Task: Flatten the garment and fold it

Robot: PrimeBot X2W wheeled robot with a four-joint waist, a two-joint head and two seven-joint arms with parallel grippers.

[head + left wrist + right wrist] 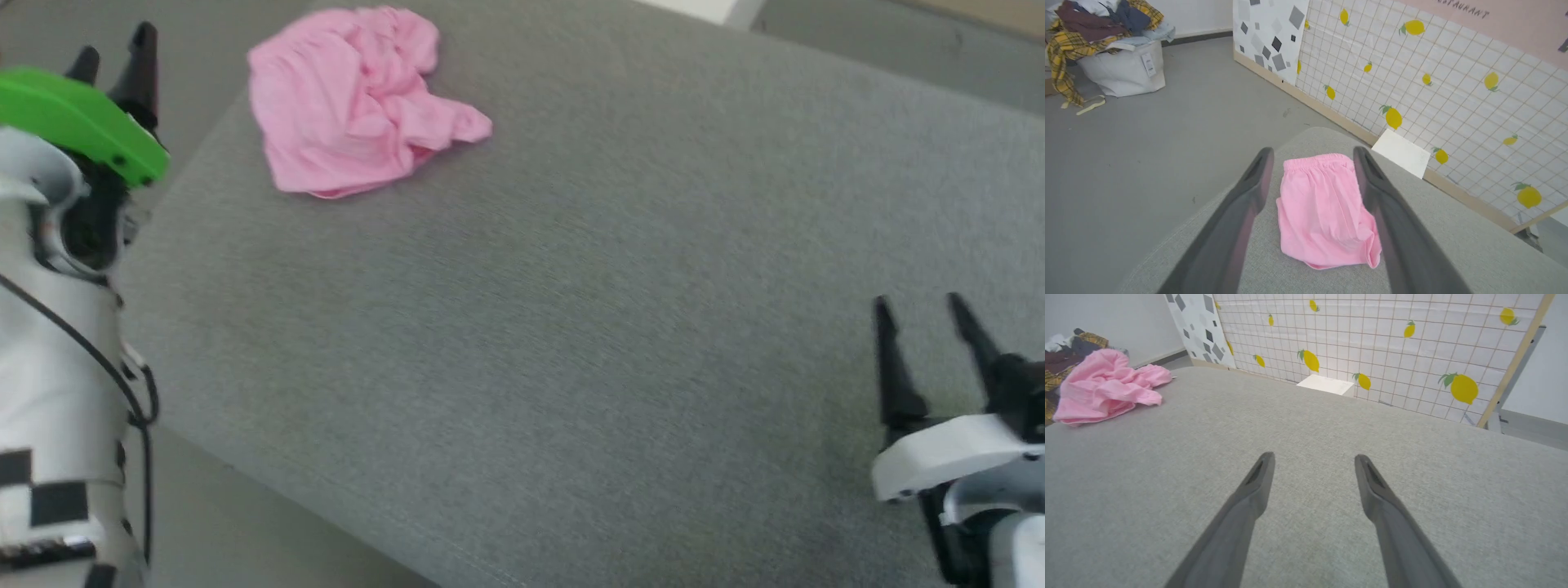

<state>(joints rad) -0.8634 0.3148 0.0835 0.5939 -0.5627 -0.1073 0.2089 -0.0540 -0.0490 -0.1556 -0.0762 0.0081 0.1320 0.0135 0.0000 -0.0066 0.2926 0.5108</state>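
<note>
Pink shorts (351, 102) lie crumpled in a loose heap near the far left corner of the grey upholstered cushion (588, 343), not yet flattened. Left gripper (114, 51) stands near them, fingers spread wide, holding nothing. Right gripper (918, 309) is well apart over bare cushion, equally wide and empty. Judgement: the fabric is thin, light and limp, and will drape and bunch. Recommend pinching the gathered waistband (1316, 160) at its 2 ends, 1 per gripper, then drawing it flat.

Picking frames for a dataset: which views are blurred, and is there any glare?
Head view: motion-smeared throughout, garment and right pincer soft-edged. Left wrist view: left pincer blurred up close, garment crisp. Right wrist view: mostly sharp, even soft light, no glare.
</note>
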